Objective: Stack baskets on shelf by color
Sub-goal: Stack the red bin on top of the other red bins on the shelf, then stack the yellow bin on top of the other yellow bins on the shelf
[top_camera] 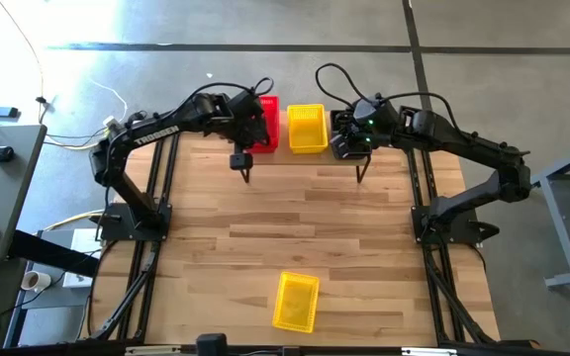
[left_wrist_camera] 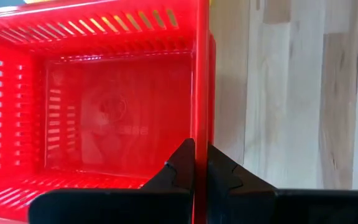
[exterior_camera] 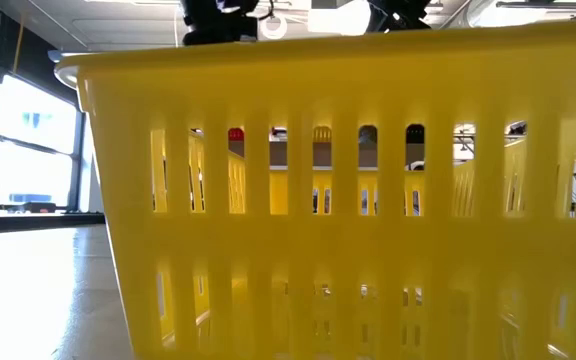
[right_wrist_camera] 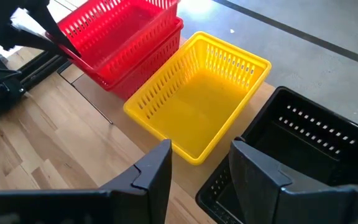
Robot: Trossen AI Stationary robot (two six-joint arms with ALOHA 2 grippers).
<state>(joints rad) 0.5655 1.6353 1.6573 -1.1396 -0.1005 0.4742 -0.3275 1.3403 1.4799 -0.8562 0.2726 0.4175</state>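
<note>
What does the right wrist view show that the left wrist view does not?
Only the right wrist view shows the whole yellow basket, the black basket, the red baskets stacked two high, and the open right pincer. Both wrist views show the left pincer shut on the upper red basket's wall. Both show red baskets and wooden planks.

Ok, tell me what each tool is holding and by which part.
The left tool pinches the top red basket by its side wall rim. The right tool is open above the shelf, holding nothing.
</note>
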